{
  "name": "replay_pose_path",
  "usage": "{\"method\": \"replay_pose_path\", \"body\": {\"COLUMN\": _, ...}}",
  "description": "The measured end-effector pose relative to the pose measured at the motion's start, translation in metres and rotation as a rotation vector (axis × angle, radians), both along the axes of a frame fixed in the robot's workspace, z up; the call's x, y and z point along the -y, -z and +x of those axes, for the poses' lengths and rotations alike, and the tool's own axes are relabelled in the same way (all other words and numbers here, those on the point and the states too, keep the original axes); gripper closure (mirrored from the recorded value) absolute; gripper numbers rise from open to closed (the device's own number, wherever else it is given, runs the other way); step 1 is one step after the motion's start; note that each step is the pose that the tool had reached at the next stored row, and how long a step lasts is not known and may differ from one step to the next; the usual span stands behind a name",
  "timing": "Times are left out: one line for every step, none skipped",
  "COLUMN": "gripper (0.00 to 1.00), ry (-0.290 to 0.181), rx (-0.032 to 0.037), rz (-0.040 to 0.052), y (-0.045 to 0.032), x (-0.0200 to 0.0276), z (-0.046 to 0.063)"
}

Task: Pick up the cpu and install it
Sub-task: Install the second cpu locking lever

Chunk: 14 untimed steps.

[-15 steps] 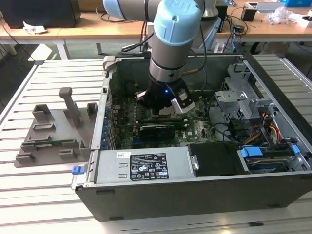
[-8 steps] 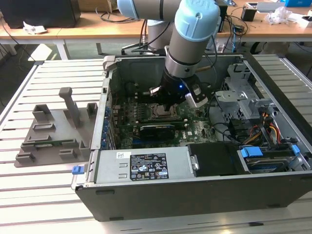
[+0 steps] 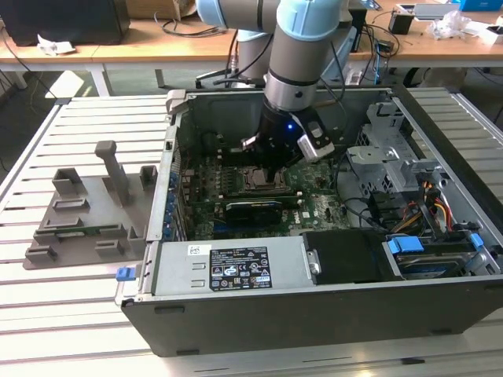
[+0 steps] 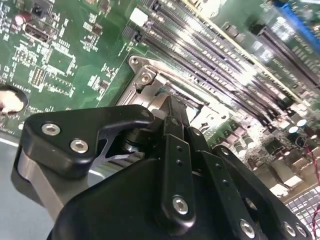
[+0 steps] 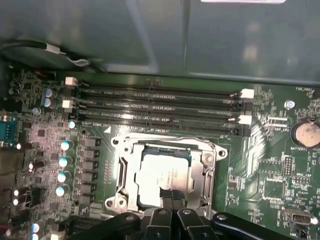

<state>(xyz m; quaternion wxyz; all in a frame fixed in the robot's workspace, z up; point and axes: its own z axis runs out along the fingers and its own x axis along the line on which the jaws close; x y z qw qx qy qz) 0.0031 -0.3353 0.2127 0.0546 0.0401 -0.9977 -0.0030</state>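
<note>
On the tabletop (image 3: 86, 322), near the edge at the exterior view's left, grey fixture plate (image 3: 82, 224) with upright posts sits just beside the open PC case (image 3: 314, 314). Case lies on its side, taking up the middle and the exterior view's right of the slatted tabletop. Motherboard (image 3: 322, 208) faces up inside; power supply (image 3: 228, 267) along the near case wall, drive bay with blue tabs (image 3: 413, 251) toward the exterior view's right.

Arm (image 3: 302, 55) comes down into the case, gripper (image 3: 271, 169) right over the socket frame (image 3: 259, 181).

First wrist view: cpu (image 5: 165, 177) sits flat inside the socket frame (image 5: 167, 175), silver top up, frame around it on all sides. RAM slots (image 5: 160, 107) run just beyond the frame. Gripper (image 5: 172, 197) fingers drawn close together, tips at the near edge of the cpu; can't tell if they're touching it. Nothing carried between them.

Second wrist view: gripper fingers (image 4: 175, 130) narrow, pointing down at the socket frame (image 4: 150, 82).
</note>
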Motion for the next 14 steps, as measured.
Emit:
{"method": "replay_pose_path", "body": {"gripper": 0.89, "ry": 0.0, "rx": -0.0001, "rz": -0.0138, "y": -0.0008, "x": -0.0017, "z": 0.0}}
{"method": "replay_pose_path", "body": {"gripper": 0.89, "ry": 0.0, "rx": 0.0001, "rz": -0.03, "y": -0.0018, "x": -0.0047, "z": 0.0}}
{"method": "replay_pose_path", "body": {"gripper": 0.89, "ry": 0.0, "rx": 0.0001, "rz": -0.0398, "y": -0.0033, "x": -0.0082, "z": 0.0}}
{"method": "replay_pose_path", "body": {"gripper": 0.89, "ry": 0.0, "rx": 0.0, "rz": -0.0433, "y": -0.0046, "x": -0.0101, "z": 0.0}}
{"method": "replay_pose_path", "body": {"gripper": 0.89, "ry": 0.0, "rx": -0.0001, "rz": -0.0447, "y": -0.0079, "x": -0.0113, "z": 0.0}}
{"method": "replay_pose_path", "body": {"gripper": 0.89, "ry": 0.0, "rx": 0.0001, "rz": -0.0446, "y": -0.0152, "x": -0.0121, "z": 0.0}}
{"method": "replay_pose_path", "body": {"gripper": 0.89, "ry": 0.0, "rx": 0.0001, "rz": -0.0447, "y": -0.0198, "x": -0.0123, "z": 0.0}}
{"method": "replay_pose_path", "body": {"gripper": 0.89, "ry": 0.0, "rx": 0.0001, "rz": -0.0446, "y": -0.0256, "x": -0.0123, "z": 0.0}}
{"method": "replay_pose_path", "body": {"gripper": 0.89, "ry": 0.0, "rx": 0.0001, "rz": -0.0448, "y": -0.0311, "x": -0.0123, "z": 0.0}}
{"method": "replay_pose_path", "body": {"gripper": 0.89, "ry": 0.0, "rx": 0.0001, "rz": -0.0447, "y": -0.0354, "x": -0.0123, "z": 0.0}}
{"method": "replay_pose_path", "body": {"gripper": 0.89, "ry": 0.0, "rx": 0.0001, "rz": -0.0447, "y": -0.0406, "x": -0.0123, "z": 0.0}}
{"method": "replay_pose_path", "body": {"gripper": 0.89, "ry": 0.0, "rx": 0.0001, "rz": -0.0448, "y": -0.0466, "x": -0.0123, "z": 0.0}}
{"method": "replay_pose_path", "body": {"gripper": 0.89, "ry": 0.0, "rx": 0.0, "rz": -0.0448, "y": -0.0519, "x": -0.0123, "z": 0.0}}
{"method": "replay_pose_path", "body": {"gripper": 0.89, "ry": 0.0, "rx": 0.0001, "rz": -0.0447, "y": -0.0529, "x": -0.0123, "z": 0.0}}
